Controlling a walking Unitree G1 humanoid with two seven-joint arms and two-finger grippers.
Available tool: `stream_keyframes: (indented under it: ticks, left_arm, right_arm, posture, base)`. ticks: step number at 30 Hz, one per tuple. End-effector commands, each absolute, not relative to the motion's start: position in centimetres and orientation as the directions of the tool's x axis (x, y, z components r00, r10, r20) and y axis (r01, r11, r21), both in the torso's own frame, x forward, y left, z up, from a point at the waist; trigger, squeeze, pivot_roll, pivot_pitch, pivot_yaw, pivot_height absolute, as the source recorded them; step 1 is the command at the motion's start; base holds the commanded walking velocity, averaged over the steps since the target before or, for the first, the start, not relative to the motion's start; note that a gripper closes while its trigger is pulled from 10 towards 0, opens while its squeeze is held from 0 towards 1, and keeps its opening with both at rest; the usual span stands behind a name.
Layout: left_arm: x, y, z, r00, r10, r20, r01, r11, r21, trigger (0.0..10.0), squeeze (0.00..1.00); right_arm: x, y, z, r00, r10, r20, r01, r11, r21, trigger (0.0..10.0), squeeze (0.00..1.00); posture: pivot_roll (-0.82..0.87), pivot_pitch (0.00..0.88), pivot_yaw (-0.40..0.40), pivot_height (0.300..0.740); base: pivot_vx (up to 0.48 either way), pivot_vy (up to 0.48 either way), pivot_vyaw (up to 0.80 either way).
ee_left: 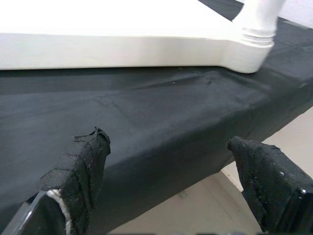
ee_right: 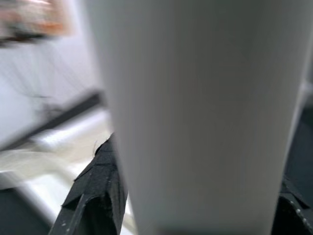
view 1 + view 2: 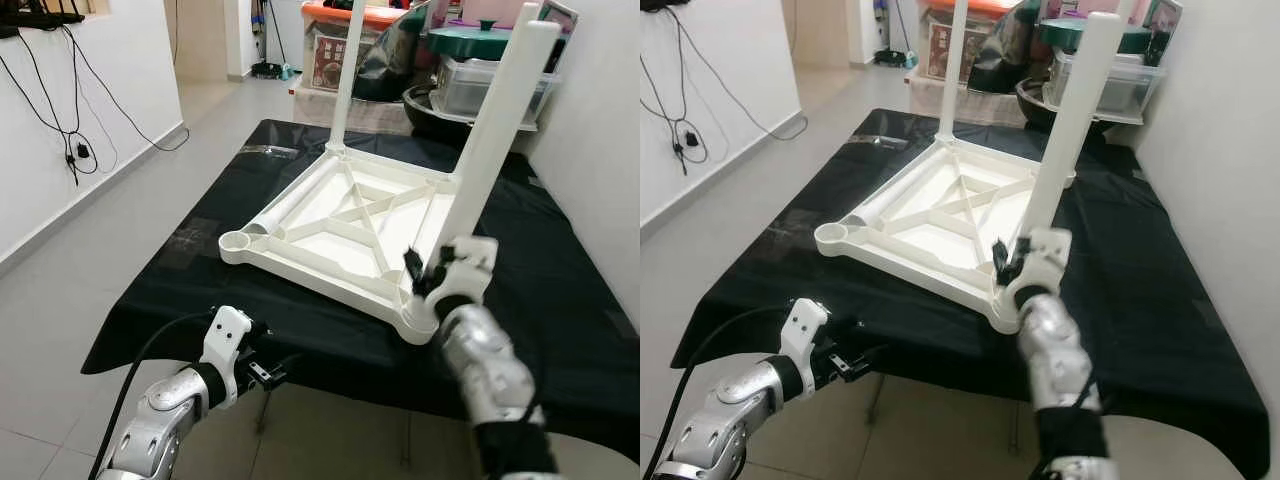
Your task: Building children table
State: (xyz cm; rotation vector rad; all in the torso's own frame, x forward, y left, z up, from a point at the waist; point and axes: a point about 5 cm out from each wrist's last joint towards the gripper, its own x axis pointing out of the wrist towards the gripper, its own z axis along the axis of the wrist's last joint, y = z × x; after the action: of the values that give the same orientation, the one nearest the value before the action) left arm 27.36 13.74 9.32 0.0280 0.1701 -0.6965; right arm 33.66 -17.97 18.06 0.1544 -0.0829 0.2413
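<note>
Standing at the near end, one sees a long surface (image 3: 560,290) covered with a black cloth, its far end hidden behind piled storage boxes (image 3: 480,85) and its near right corner cut off by the picture's edge. On the cloth lies the white children table top (image 3: 330,225), turned upside down so that its ribs and cross brace face up. A far leg (image 3: 345,75) stands upright in the far corner socket, but its upper end goes out of the picture. A near leg (image 3: 495,130) rises from the near right corner of the top and leans a little; its foot is partly hidden by the right hand (image 3: 432,272), so I cannot tell how deep it sits in the socket. The right hand is closed around the lower part of this leg, one black finger (image 2: 95,191) on each side, touching it; in the right wrist view the leg is blurred and very near. The near left socket (image 3: 236,241) is open. The left hand (image 3: 262,372) is at the front edge of the cloth, its two fingers (image 1: 80,171) spread wide and holding nothing.
</note>
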Motion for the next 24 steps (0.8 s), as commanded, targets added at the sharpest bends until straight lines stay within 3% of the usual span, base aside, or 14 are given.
stream_keyframes:
  ticks: [1, 3, 6, 8, 9, 10, 11, 12, 14, 15, 17, 18, 20, 24]
  left_arm:
    - [27.4, 13.2, 9.2, 0.738, -0.655, -0.164, 0.660, 0.751, -0.032, 10.0, 0.00]
    - [27.5, 13.2, 9.2, 0.736, -0.657, -0.163, 0.662, 0.749, -0.028, 10.0, 0.00]
    - [27.9, 13.4, 9.5, 0.738, -0.656, -0.158, 0.661, 0.750, -0.020, 10.0, 0.00]
    - [28.0, 13.4, 9.6, 0.739, -0.655, -0.157, 0.661, 0.750, -0.019, 10.0, 0.00]
    - [28.0, 13.4, 9.6, 0.740, -0.654, -0.156, 0.660, 0.751, -0.017, 10.0, 0.00]
    - [28.0, 13.4, 9.6, 0.740, -0.654, -0.156, 0.660, 0.751, -0.017, 10.0, 0.00]
    - [27.9, 13.4, 9.6, 0.742, -0.653, -0.153, 0.658, 0.752, -0.020, 10.0, 0.00]
    - [27.7, 13.3, 9.6, 0.743, -0.651, -0.154, 0.656, 0.754, -0.021, 10.0, 0.00]
    - [27.4, 13.4, 9.4, 0.746, -0.647, -0.160, 0.652, 0.758, -0.022, 10.0, 0.00]
    - [27.4, 13.4, 9.4, 0.746, -0.647, -0.160, 0.652, 0.758, -0.022, 10.0, 0.00]
    - [27.4, 13.5, 9.4, 0.746, -0.646, -0.160, 0.651, 0.758, -0.022, 10.0, 0.00]
    - [27.4, 13.6, 9.5, 0.748, -0.644, -0.160, 0.649, 0.760, -0.021, 10.0, 0.00]
    - [27.4, 13.9, 9.5, 0.752, -0.640, -0.161, 0.646, 0.763, -0.018, 10.0, 0.00]
    - [27.5, 13.8, 9.5, 0.755, -0.636, -0.160, 0.642, 0.766, -0.018, 10.0, 0.00]
  right_arm:
    - [33.5, -16.8, 19.0, 0.896, 0.417, 0.150, -0.435, 0.894, 0.110, 10.0, 0.00]
    - [33.3, -16.8, 18.9, 0.858, 0.494, 0.144, -0.508, 0.857, 0.088, 10.0, 0.00]
    - [32.5, -15.8, 17.6, 0.729, 0.681, 0.071, -0.684, 0.727, 0.059, 10.0, 0.00]
    - [32.4, -15.4, 17.2, 0.708, 0.705, 0.049, -0.707, 0.706, 0.048, 10.0, 0.00]
    - [32.4, -15.1, 16.7, 0.695, 0.718, 0.032, -0.719, 0.694, 0.042, 9.3, 0.00]
    - [32.4, -15.1, 16.7, 0.695, 0.718, 0.032, -0.719, 0.694, 0.042, 9.3, 0.00]
    - [32.5, -14.8, 16.3, 0.702, 0.712, 0.017, -0.712, 0.701, 0.038, 3.4, 0.00]
    - [33.0, -14.8, 15.5, 0.744, 0.667, -0.033, -0.667, 0.745, 0.018, 0.0, 0.00]
    - [34.4, -15.5, 14.0, 0.870, 0.479, -0.118, -0.481, 0.877, 0.017, 0.0, 0.00]
    - [34.4, -15.5, 14.0, 0.870, 0.479, -0.118, -0.481, 0.877, 0.017, 0.0, 0.00]
    - [35.5, -16.9, 13.1, 0.959, 0.218, -0.183, -0.211, 0.976, 0.057, 0.0, 0.00]
    - [35.6, -18.5, 12.6, 0.978, -0.002, -0.207, 0.018, 0.997, 0.074, 0.0, 0.00]
    - [34.8, -20.5, 11.8, 0.934, -0.265, -0.241, 0.292, 0.953, 0.080, 0.0, 0.00]
    - [32.5, -20.4, 11.1, 0.886, -0.407, -0.223, 0.428, 0.902, 0.053, 0.0, 0.00]
  posture:
    - [0.07, 0.000, -0.098, 0.740]
    - [0.07, 0.000, -0.098, 0.740]
    - [0.07, 0.000, -0.099, 0.740]
    - [0.08, 0.000, -0.101, 0.740]
    - [0.08, 0.000, -0.102, 0.740]
    - [0.08, 0.000, -0.102, 0.740]
    - [0.09, 0.000, -0.105, 0.740]
    - [0.10, 0.000, -0.105, 0.740]
    - [0.10, 0.000, -0.107, 0.740]
    - [0.10, 0.000, -0.107, 0.740]
    - [0.11, 0.000, -0.109, 0.740]
    - [0.10, 0.000, -0.108, 0.740]
    - [0.10, 0.000, -0.108, 0.740]
    - [0.09, 0.000, -0.098, 0.740]
  base:
    - [0.000, 0.000, 0.00]
    - [0.000, 0.000, 0.00]
    - [0.000, 0.000, 0.00]
    - [0.000, 0.000, 0.00]
    - [0.000, 0.000, 0.00]
    - [0.000, 0.000, 0.00]
    - [0.000, 0.000, 0.00]
    - [0.000, 0.000, 0.00]
    - [0.000, 0.000, 0.00]
    - [0.000, 0.000, 0.00]
    - [0.000, 0.000, 0.00]
    - [0.000, 0.000, 0.00]
    - [0.000, 0.000, 0.00]
    - [0.000, 0.000, 0.00]
